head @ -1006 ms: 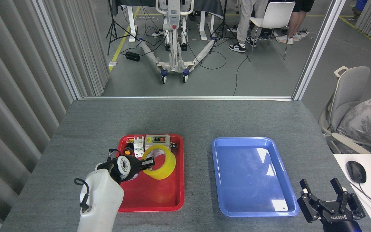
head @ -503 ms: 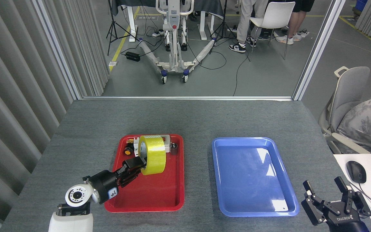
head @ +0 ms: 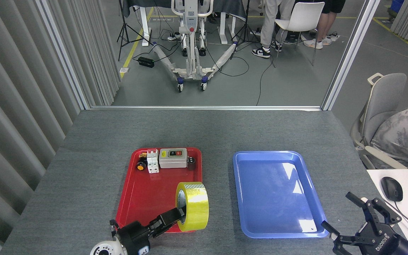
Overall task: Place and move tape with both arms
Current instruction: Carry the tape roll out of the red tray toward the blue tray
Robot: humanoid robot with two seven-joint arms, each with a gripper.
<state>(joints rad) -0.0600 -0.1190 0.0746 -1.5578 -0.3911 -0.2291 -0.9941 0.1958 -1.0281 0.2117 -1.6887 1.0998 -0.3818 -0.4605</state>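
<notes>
Tape [head: 192, 205] pinched upright through core by left gripper [head: 176, 216], above red tray [head: 143, 191] edge; could slip. Right gripper [head: 361, 221] spread, empty.

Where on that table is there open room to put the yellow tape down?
The blue tray holds nothing. Bare grey table runs between the two trays and behind them. The red tray is crowded along its far edge with switch parts; its middle is free. The left gripper holds the tape.

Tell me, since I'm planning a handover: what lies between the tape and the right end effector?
In the head view, the empty blue tray lies between the tape and the right end effector, with bare grey table either side.
</notes>
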